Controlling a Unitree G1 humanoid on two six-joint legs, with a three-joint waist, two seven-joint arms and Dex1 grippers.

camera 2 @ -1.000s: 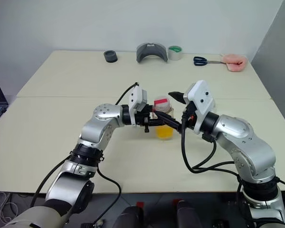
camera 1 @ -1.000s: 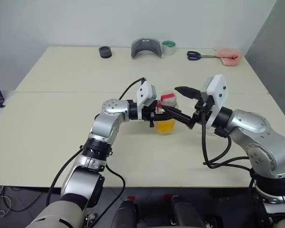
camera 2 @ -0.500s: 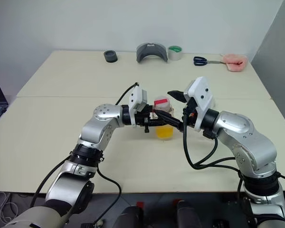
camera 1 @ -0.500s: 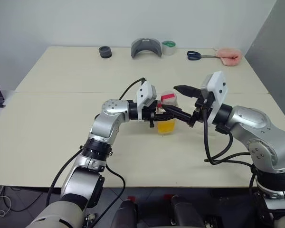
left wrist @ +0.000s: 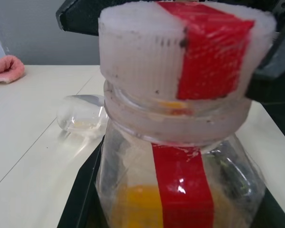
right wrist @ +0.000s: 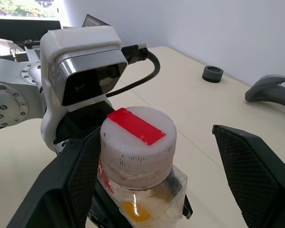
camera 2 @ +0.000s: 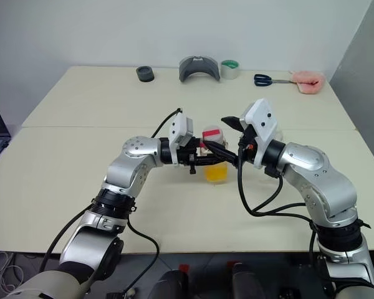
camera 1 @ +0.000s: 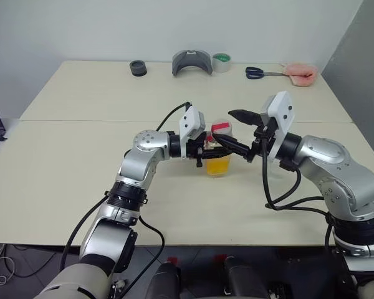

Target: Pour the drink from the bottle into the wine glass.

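At the table's centre, the left gripper [camera 1: 207, 151] is holding the bottle [camera 1: 219, 149] upright, its jaws clamped on the body just under the neck. The drink [camera 1: 217, 166] is sitting in the lower part, and the cap [right wrist: 137, 140] is not yet off. The right gripper [right wrist: 156, 175] is standing at the bottle's 3 o'clock, its jaws wide apart on either side of the cap and not touching it: one finger [right wrist: 69, 178] is lying just beside the cap, while the other is well clear of it.

The wine glass [left wrist: 81, 114] is showing in the left wrist view, behind the bottle on the table [camera 1: 81, 99]; whether it is standing or lying is hard to tell.

What could go wrong: the jaws may be closing off-centre, so one pad would be pushing the cap sideways and twisting the bottle in the left grip. If the twist outruns that grip, the bottle may be turning with the cap, or tipping and spilling once the cap loosens.

Compared with a second ago, the right gripper is sitting closer around the cap; the bottle and left gripper are keeping their place.
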